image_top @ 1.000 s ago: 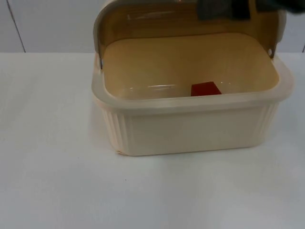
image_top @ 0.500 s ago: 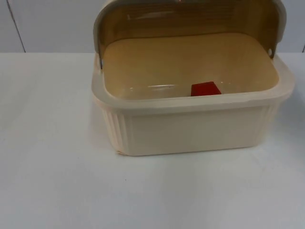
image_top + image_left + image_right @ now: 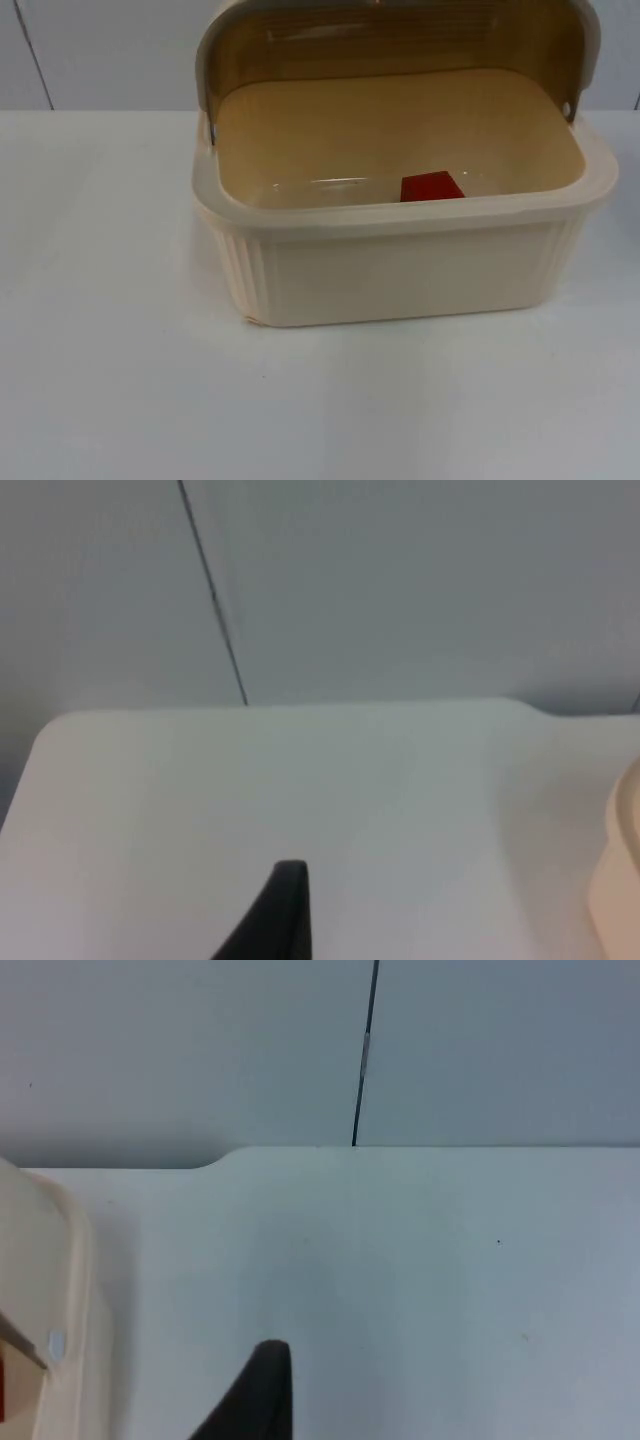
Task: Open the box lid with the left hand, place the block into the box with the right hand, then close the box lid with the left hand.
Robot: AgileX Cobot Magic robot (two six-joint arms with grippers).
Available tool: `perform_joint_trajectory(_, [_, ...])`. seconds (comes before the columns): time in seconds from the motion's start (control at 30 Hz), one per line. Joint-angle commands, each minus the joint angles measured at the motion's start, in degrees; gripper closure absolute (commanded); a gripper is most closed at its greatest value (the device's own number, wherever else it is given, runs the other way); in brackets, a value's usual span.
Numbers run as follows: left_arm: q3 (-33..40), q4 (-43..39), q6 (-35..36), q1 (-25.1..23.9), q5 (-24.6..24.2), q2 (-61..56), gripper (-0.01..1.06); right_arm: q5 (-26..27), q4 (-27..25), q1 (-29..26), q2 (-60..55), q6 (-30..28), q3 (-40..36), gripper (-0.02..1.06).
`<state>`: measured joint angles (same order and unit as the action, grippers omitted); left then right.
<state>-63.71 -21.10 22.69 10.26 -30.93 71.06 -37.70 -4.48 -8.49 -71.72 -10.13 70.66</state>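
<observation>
Standing on the white bench (image 3: 120,400), the cream ribbed plastic box (image 3: 400,270) has its hinged tan lid (image 3: 400,45) raised upright at the back, near the grey partition wall (image 3: 100,50). Inside, the small red block (image 3: 431,187) lies on the box floor, close against the inner face of the front wall and a little toward the right arm's side.

From the left wrist camera, one black fingertip of the left hand (image 3: 275,915) hangs above bare bench, with a curved edge of the box (image 3: 620,880) off to its side and apart from it. Whether this hand is spread or pressed together cannot be told.

From the right wrist camera, one black fingertip of the right hand (image 3: 255,1395) likewise hangs over bare bench, beside the box's rim and corner (image 3: 60,1290) but clear of them; a sliver of red shows within the box there. Its state cannot be told either. The block therefore sits in the box, apart from both hands.
</observation>
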Motion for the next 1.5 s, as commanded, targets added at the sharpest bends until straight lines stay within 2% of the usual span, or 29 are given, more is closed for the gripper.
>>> perform_joint_trajectory(0.0, [0.0, 1.0, 0.3, -0.3, -1.8, -0.2, 0.0, -0.3, 0.3, 0.5, 0.7, -0.4, 0.1, -0.01])
perform_joint_trajectory(0.13, [0.0, 1.2, 0.3, -0.3, -3.9, -0.2, 0.0, -0.2, 0.3, 0.5, 0.7, -0.4, 0.1, -0.01])
perform_joint_trajectory(0.33, [0.0, 1.2, 0.3, -0.3, -2.2, -0.2, 0.0, 0.6, 0.3, 0.5, 0.7, -0.4, 0.1, -0.01])
perform_joint_trajectory(0.43, [0.0, -1.8, 0.3, -0.3, 4.5, -0.2, 0.0, 0.7, 0.3, 0.5, 0.7, -0.4, 0.1, -0.01])
perform_joint_trajectory(0.67, [-0.7, -1.6, 0.3, -0.3, 6.6, -0.1, 0.0, 0.6, 0.3, 0.5, 0.7, -0.4, 0.1, -0.01])
perform_joint_trajectory(0.77, [-0.9, -1.3, -0.2, -0.3, 10.7, 0.9, 0.0, 0.6, 0.5, 0.5, 0.7, -0.4, 0.1, -0.01])
perform_joint_trajectory(0.87, [-2.1, 2.0, -3.6, -0.1, 11.9, 2.6, 0.0, 0.6, 0.9, 0.5, 0.7, -0.4, 0.1, -0.01])
perform_joint_trajectory(0.9, [-4.0, 6.3, -7.8, 0.1, 11.9, 4.6, 0.0, 0.6, 0.9, 0.5, 0.7, -0.4, 0.1, -0.01])
perform_joint_trajectory(0.93, [-4.8, 8.4, -9.5, 0.1, 11.7, 5.2, 0.0, 0.6, 0.9, 0.5, 0.7, -0.4, 0.1, -0.01])
perform_joint_trajectory(0.97, [-7.4, 16.2, -15.2, 0.1, 11.2, 7.1, 0.0, 0.6, 0.9, 0.5, 0.7, -0.4, 0.1, -0.01])
perform_joint_trajectory(1.03, [-12.0, 24.1, -25.6, 0.3, 6.9, 10.4, 0.0, 0.6, 0.9, 0.5, 0.7, -0.4, 0.1, -0.01])
perform_joint_trajectory(1.07, [-12.0, 24.1, -25.6, 0.3, 6.9, 10.4, 0.0, 0.6, 0.9, 0.5, 0.7, -0.4, 0.1, -0.01])
perform_joint_trajectory(1.1, [-15.1, 26.1, -29.7, 0.8, 2.8, 12.5, 0.0, 0.6, 0.9, 0.5, 0.7, -0.4, 0.1, -0.01])
perform_joint_trajectory(1.13, [-17.6, 26.3, -31.9, 1.6, -0.6, 14.3, 0.0, 0.6, 0.9, 0.5, 0.7, -0.4, 0.1, -0.01])
perform_joint_trajectory(1.2, [-23.3, 25.6, -34.8, 4.0, -4.1, 18.4, 0.0, 0.4, 0.9, 0.5, 0.7, -0.4, 0.1, -0.01])
perform_joint_trajectory(1.23, [-23.3, 25.6, -34.8, 4.0, -4.1, 18.4, 0.0, 0.4, 0.9, 0.5, 0.7, -0.4, 0.1, -0.01])
perform_joint_trajectory(1.37, [-32.6, 19.6, -36.3, 9.3, -4.3, 25.3, 0.0, -0.6, 1.4, 0.5, 0.7, -0.4, 0.1, -0.01])
perform_joint_trajectory(1.4, [-32.6, 19.6, -36.3, 9.3, -4.3, 25.3, 0.0, -0.6, 1.4, 0.5, 0.7, -0.4, 0.1, -0.01])
perform_joint_trajectory(1.47, [-36.2, 16.4, -41.2, 12.2, -4.3, 28.3, 0.0, -0.6, 1.4, 0.5, 0.7, -0.4, 0.1, -0.01])
